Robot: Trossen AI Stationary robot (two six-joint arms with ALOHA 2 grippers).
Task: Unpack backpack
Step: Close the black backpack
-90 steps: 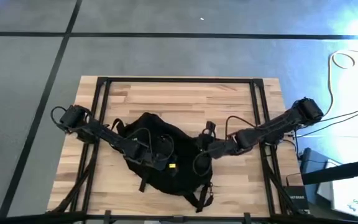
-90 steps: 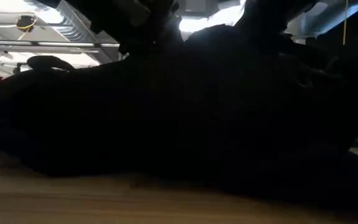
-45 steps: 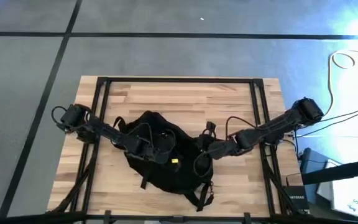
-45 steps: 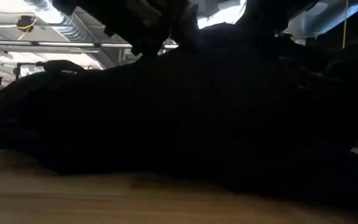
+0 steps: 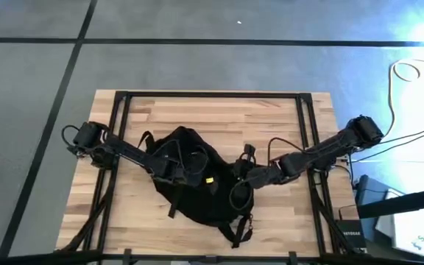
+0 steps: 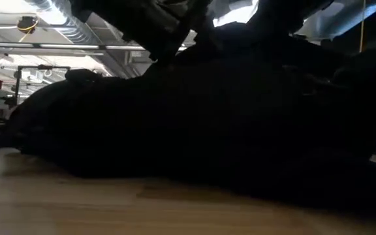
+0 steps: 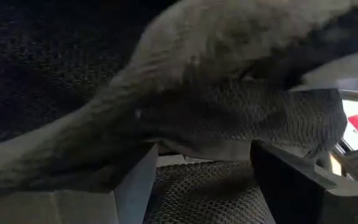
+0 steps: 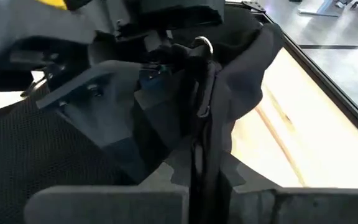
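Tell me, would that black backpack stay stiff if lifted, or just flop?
Probably flop: the backpack lies slumped on the table, its fabric folding around the right gripper pinching it. Its loose straps would likely dangle. Weight can't be judged.

High view: even, soft light, blue glare at far right | Low view: large black fabric backpack (image 6: 240,124) a backlit silhouette against bright ceiling lights | Left wrist: dim, blurred close fabric | Right wrist: bright wooden table (image 8: 303,137), slight glare

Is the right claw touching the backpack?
Touching. The right wrist view shows the right claw pinching a black fold of the backpack between its fingers.
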